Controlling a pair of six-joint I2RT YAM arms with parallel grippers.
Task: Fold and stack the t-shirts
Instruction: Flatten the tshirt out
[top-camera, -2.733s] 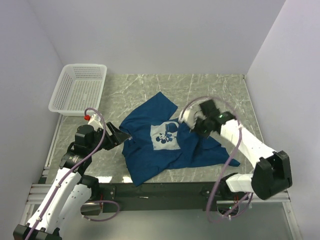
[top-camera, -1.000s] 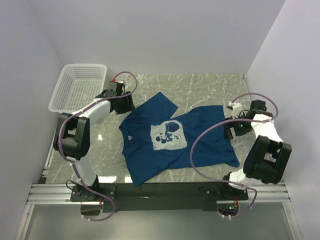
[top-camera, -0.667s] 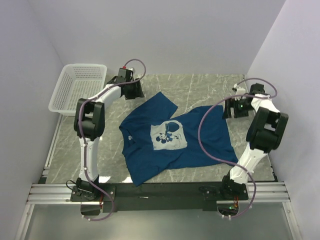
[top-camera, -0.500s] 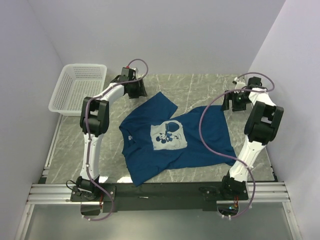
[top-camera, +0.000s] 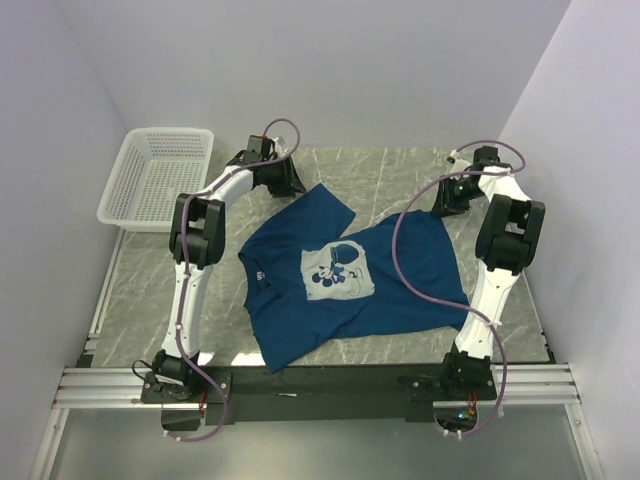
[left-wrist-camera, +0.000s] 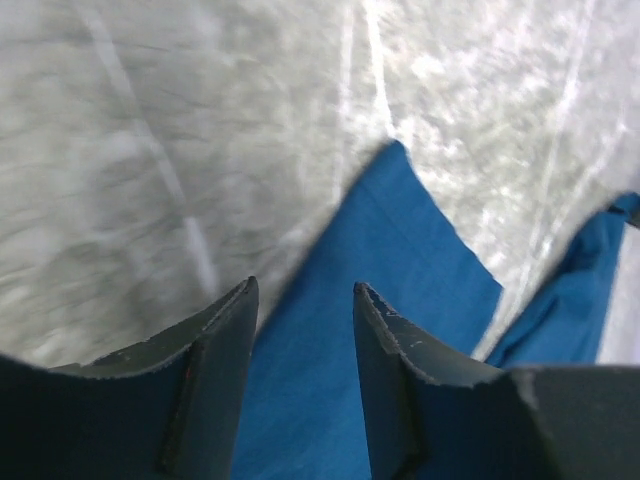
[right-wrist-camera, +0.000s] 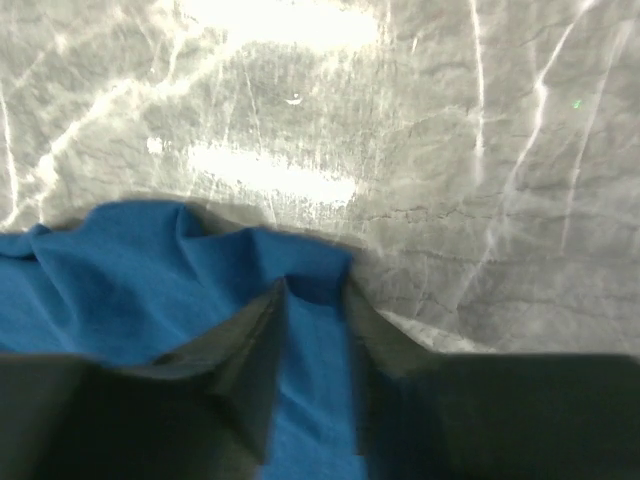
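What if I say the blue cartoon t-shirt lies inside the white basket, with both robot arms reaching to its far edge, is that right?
Not quite. The t-shirt lies spread on the table, not inside the basket, which stands apart at the far left; the top view shows it. The left gripper and right gripper do reach its far edge.

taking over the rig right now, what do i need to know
Left gripper: open, fingers straddling the t-shirt at its far left corner, nothing pinched.
Right gripper: closing on the far right corner, cloth bunched between its fingers.
T-shirt: spread print-up on the table, wrinkled, unfolded. Basket sits far left, apart from it.
Done: shirt laid out.
Left: close both grippers, fold, stack.
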